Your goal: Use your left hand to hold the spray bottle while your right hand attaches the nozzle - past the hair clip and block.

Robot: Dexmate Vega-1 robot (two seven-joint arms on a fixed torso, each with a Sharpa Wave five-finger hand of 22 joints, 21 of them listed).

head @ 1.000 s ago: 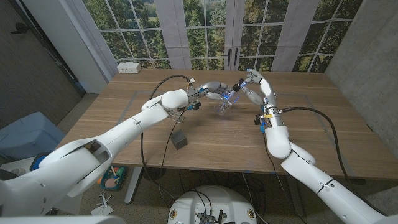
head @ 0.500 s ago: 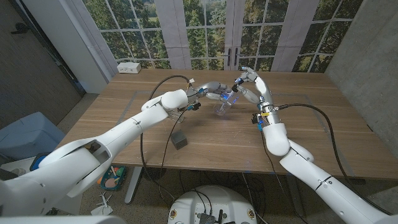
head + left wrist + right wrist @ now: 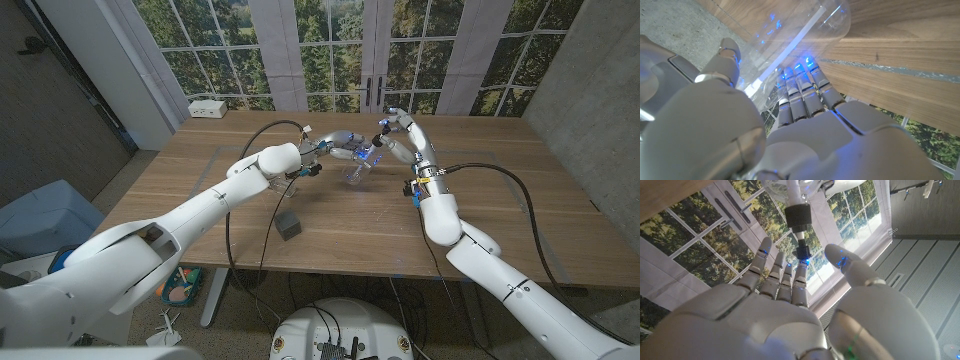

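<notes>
Head view: near the front edge the block is sitting untouched; farther back the left hand is gripping the tilted bottle above the table, and the right hand is part open at the nozzle at its neck, seating apparently unfinished.

spray bottle: clear glossy plastic | nozzle: matt black collar, looks plastic | fingers: smooth silver-grey, metallic-looking | tabletop: matt wood, visible grain | block: dull grey
</notes>
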